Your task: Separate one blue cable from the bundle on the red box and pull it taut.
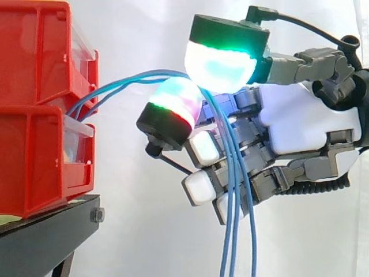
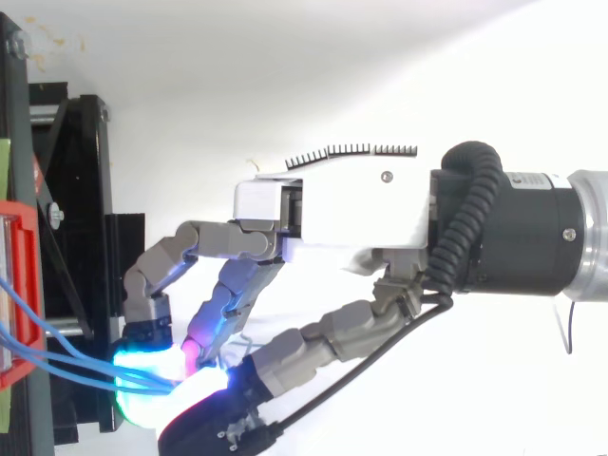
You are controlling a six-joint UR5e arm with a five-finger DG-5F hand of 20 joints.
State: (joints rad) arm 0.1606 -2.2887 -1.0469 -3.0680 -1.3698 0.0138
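Blue cables (image 1: 235, 173) arc rightward from the red bins (image 1: 34, 144) at left to the hand (image 1: 300, 121); two glowing fingertips (image 1: 222, 60) pinch them; right of the pinch they hang down.

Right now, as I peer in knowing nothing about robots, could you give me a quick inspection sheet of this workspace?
Surface: black stand carrying stacked red bins.
Job's things: blue cables run from the red bins to the hand, then hang down.
Clutter: nothing seen.
Hand: the hand comes in from the right, with two glowing pads pinching the blue cables.
Cables: several blue strands together, arcing slack, none pulled apart yet.
Surroundings: white curtain behind.
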